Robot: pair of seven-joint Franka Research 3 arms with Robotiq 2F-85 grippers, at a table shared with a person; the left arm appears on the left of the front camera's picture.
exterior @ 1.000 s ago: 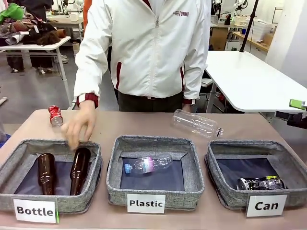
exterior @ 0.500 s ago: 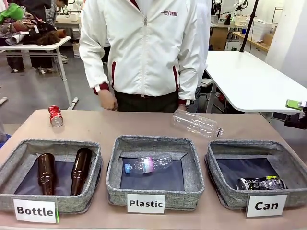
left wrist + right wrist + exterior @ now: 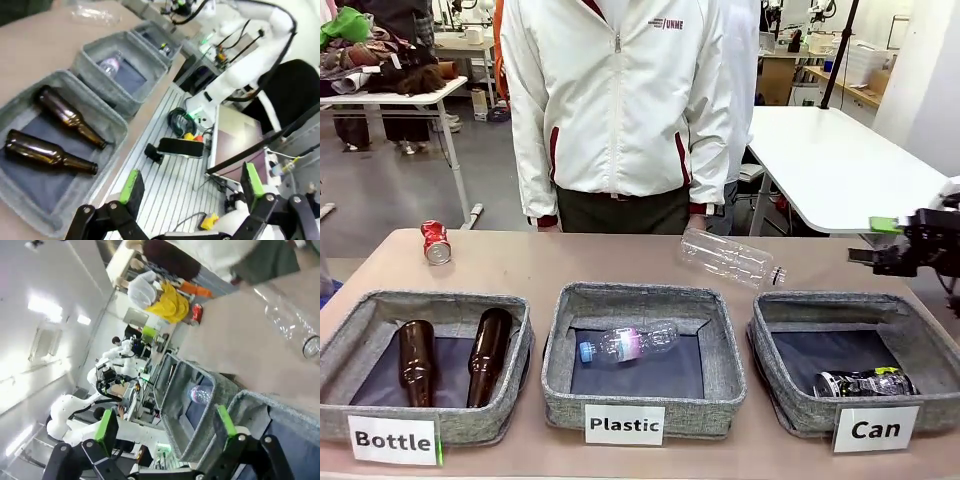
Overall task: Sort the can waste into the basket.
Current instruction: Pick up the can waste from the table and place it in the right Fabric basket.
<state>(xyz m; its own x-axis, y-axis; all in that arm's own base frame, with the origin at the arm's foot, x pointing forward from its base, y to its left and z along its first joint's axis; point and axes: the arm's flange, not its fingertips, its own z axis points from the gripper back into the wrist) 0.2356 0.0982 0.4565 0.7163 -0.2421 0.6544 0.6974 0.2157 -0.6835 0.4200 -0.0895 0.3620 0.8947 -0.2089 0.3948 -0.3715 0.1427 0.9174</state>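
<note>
The crushed red can (image 3: 436, 242) lies on the table at the far left, behind the "Bottle" basket; the right wrist view shows the red can (image 3: 197, 313) far off. The dark can (image 3: 865, 383) lies inside the "Can" basket (image 3: 820, 302) at the right. My right gripper (image 3: 872, 242) hovers open over that basket's far right corner, nothing between its fingers (image 3: 106, 430). My left gripper (image 3: 192, 185) is open and empty, off the near table edge by the "Bottle" basket (image 3: 95, 107). The "Can" basket (image 3: 150, 31) sits farthest in that view.
Two brown bottles (image 3: 450, 358) lie in the "Bottle" basket (image 3: 430, 302). A clear bottle (image 3: 625, 344) lies in the "Plastic" basket (image 3: 640, 295); another clear bottle (image 3: 728, 258) lies on the table behind it. A person (image 3: 620, 110) stands at the far side, hands down.
The person's hand left the "Bottle" basket and dropped to their side. My right gripper came in from the right edge toward the "Can" basket.
</note>
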